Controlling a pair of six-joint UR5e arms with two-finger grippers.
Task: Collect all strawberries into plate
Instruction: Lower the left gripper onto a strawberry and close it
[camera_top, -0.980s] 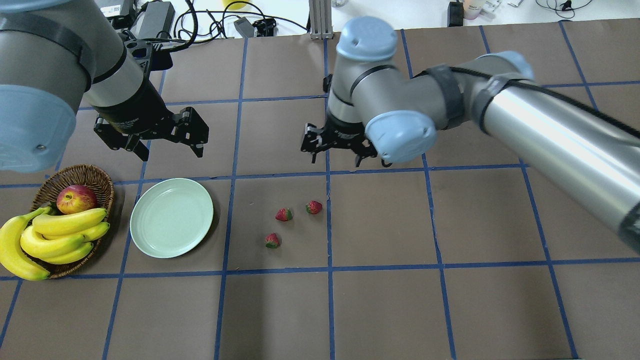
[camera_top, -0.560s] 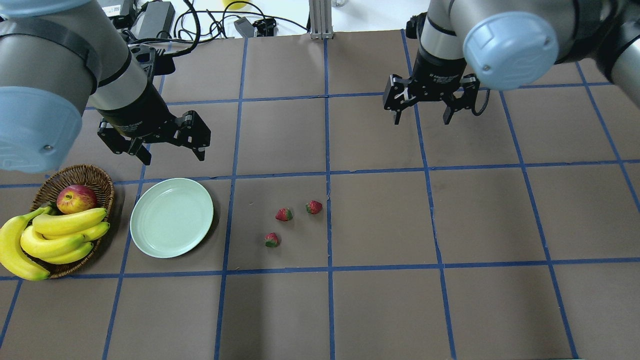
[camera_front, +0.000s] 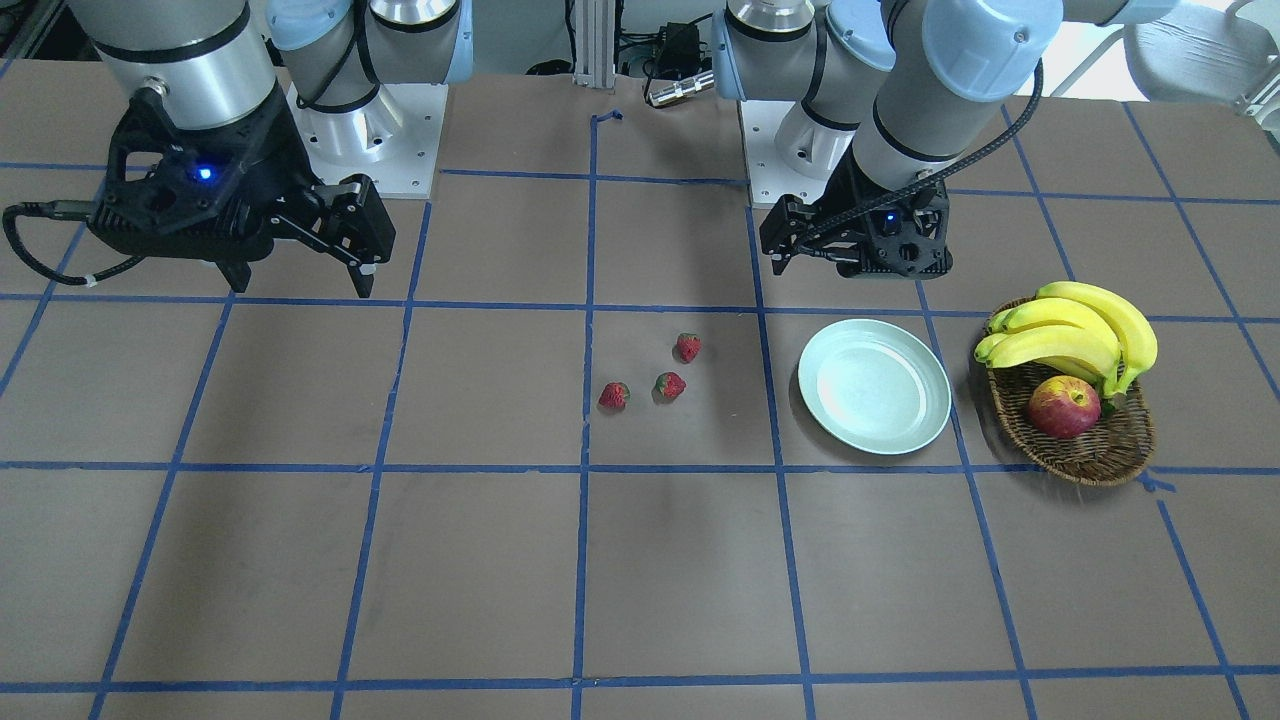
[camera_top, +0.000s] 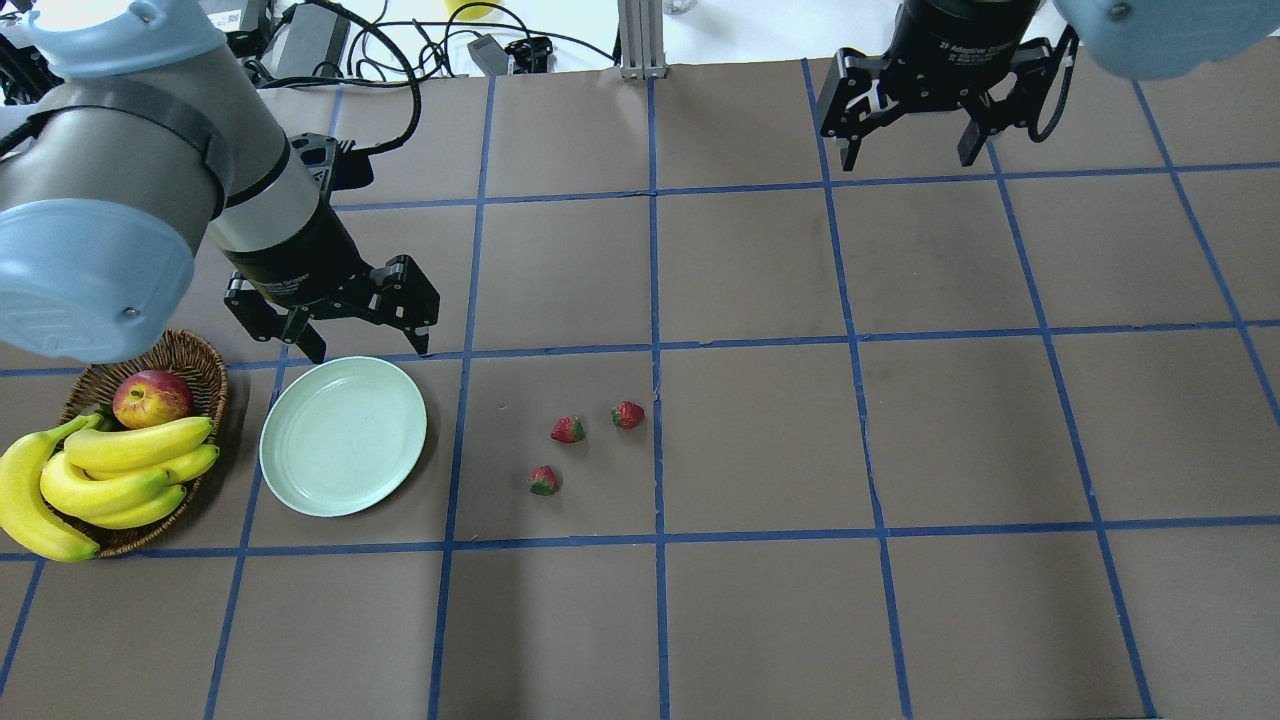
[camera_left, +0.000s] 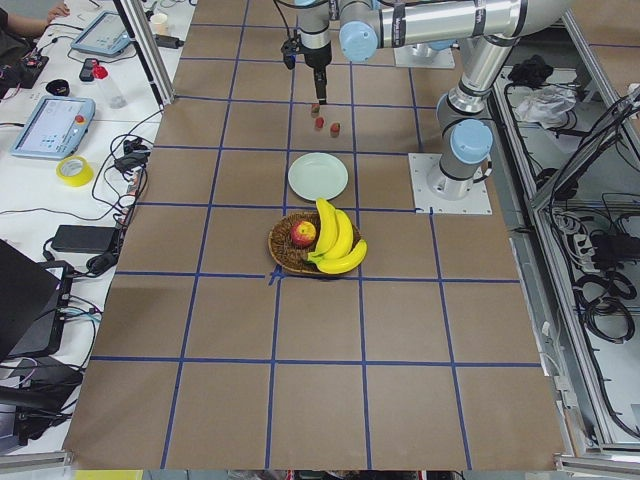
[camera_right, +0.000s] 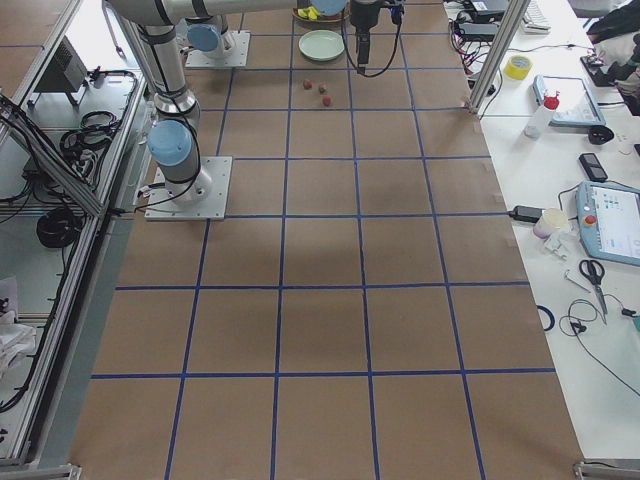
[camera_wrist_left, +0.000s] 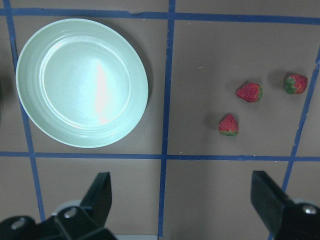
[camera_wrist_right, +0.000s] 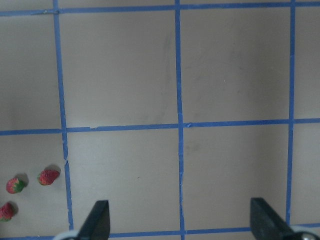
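Three small red strawberries (camera_top: 567, 430) (camera_top: 628, 414) (camera_top: 544, 481) lie close together on the brown table, right of the empty pale mint-green plate (camera_top: 343, 436). They also show in the front view (camera_front: 669, 385) and the left wrist view (camera_wrist_left: 249, 92), with the plate (camera_wrist_left: 82, 82) to their right in the first and to their left in the second. My left gripper (camera_top: 370, 348) is open and empty, hovering at the plate's far edge. My right gripper (camera_top: 908, 160) is open and empty, high at the back right, far from the strawberries. The right wrist view shows the strawberries (camera_wrist_right: 48, 176) at its lower left corner.
A brown wicker basket (camera_top: 195, 352) with a bunch of bananas (camera_top: 110, 470) and a red apple (camera_top: 152, 397) stands just left of the plate. Blue tape lines grid the table. Cables and power bricks lie beyond the far edge.
My right gripper has swung from above the strawberries away to the back right. My left gripper has moved a little nearer, to the plate's far edge. The strawberries have not moved.
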